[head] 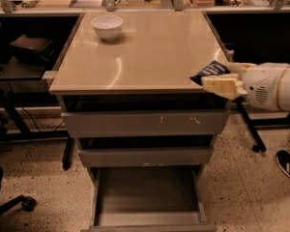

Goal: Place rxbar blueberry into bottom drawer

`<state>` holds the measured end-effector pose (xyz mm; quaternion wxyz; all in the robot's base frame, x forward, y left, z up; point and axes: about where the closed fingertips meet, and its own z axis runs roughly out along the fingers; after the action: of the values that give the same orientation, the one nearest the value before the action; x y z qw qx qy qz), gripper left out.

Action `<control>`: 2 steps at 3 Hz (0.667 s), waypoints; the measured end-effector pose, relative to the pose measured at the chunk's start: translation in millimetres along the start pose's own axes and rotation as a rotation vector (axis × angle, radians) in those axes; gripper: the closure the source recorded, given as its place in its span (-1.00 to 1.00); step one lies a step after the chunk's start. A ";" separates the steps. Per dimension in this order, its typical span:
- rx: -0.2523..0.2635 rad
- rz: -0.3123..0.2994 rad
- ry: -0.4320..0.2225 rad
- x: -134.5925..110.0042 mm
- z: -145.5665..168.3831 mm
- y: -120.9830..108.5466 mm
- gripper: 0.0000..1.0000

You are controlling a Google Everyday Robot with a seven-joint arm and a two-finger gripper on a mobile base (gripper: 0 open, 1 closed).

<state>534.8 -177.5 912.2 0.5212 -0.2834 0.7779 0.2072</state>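
One cream two-finger gripper (221,77) at right edge of beige tabletop (145,47) | we see it pinching navy-wrapped rxbar blueberry (209,71), lettering unreadable | grey metal bottom drawer (145,192) open

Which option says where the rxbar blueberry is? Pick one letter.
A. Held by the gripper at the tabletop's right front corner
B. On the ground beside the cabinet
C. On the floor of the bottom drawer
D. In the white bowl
A: the rxbar blueberry is pinched in the gripper at the tabletop's right front corner, well above the pulled-out bottom drawer.
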 end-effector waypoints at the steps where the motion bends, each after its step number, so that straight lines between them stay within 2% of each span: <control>1: -0.012 0.038 0.044 45.3 -50.3 20.1 1.00; 2: -0.035 0.062 0.088 74.5 -77.8 34.0 1.00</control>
<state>436.5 -216.7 872.8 0.4750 -0.2771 0.8046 0.2240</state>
